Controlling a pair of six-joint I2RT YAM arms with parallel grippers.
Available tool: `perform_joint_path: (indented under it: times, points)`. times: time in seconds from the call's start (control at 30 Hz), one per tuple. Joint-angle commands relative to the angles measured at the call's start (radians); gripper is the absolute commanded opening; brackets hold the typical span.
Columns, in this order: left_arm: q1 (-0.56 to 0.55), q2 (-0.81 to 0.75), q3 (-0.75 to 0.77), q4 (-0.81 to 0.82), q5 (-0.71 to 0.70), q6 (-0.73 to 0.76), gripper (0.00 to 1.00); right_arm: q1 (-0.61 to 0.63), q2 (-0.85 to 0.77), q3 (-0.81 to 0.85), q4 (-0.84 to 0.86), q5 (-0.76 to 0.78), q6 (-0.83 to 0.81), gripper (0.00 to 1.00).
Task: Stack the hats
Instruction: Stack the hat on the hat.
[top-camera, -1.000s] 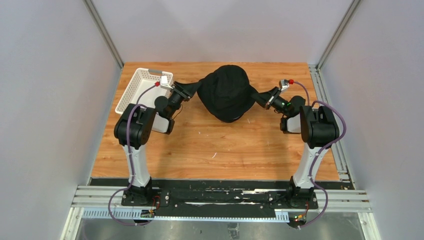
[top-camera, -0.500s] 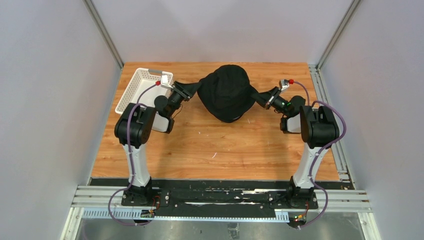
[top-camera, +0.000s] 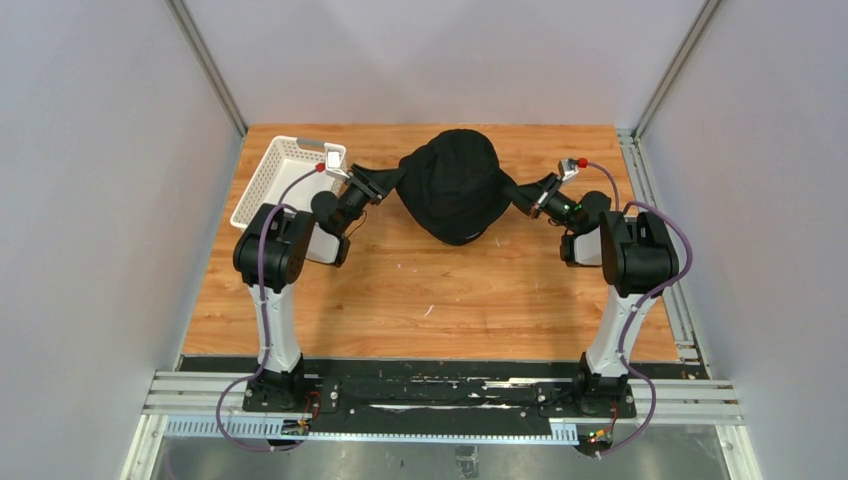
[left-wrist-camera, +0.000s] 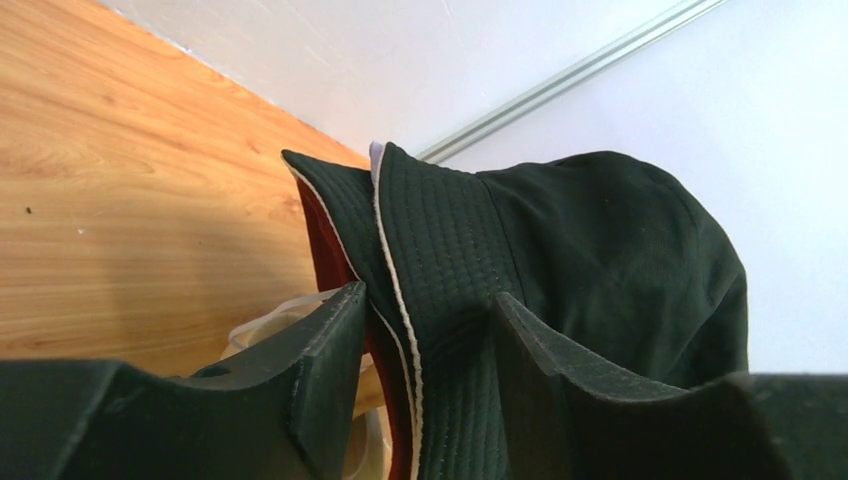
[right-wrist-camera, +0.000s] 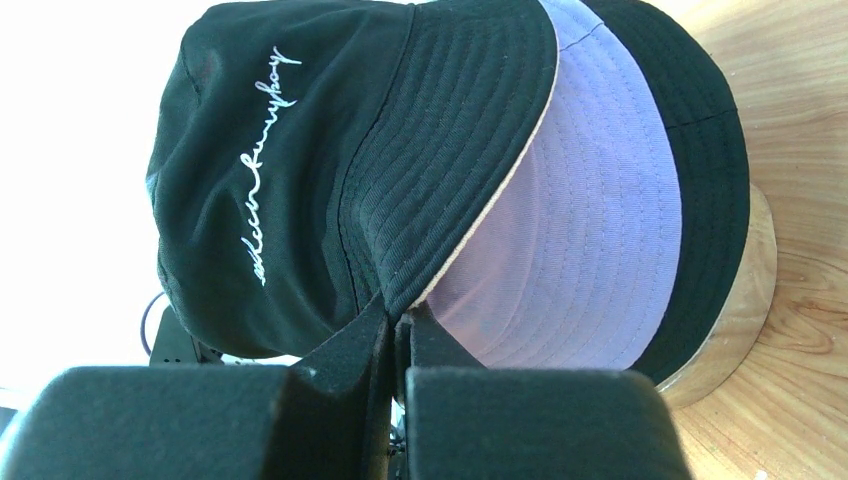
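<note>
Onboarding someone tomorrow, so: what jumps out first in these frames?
The black hat at the far middle of the table, stretched between both arms. The right gripper is pinched shut on its brim, with a lavender hat layered beneath over a wooden stand. The left gripper straddles the opposite brim, jaws apart, a maroon hat showing under it; a white basket sits far left.

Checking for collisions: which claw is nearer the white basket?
Left. The left claw is just right of the white basket, on the hat brim; the right claw is beyond the black hat.
</note>
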Motion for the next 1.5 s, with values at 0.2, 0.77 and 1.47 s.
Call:
perform_joint_path:
  times: [0.2,0.77,1.47]
  points:
    - [-0.016,-0.005,0.046,0.063,0.049,-0.014,0.01,0.012,0.017,0.036,0.042,-0.011,-0.002,0.01]
    - [-0.014,0.125,0.061,0.063,0.008,-0.027,0.0,-0.025,0.131,0.058,0.007,0.012,-0.077,0.01]
    - [0.024,0.017,0.014,0.055,0.019,-0.027,0.43,-0.046,0.089,0.05,0.055,0.004,-0.044,0.49]
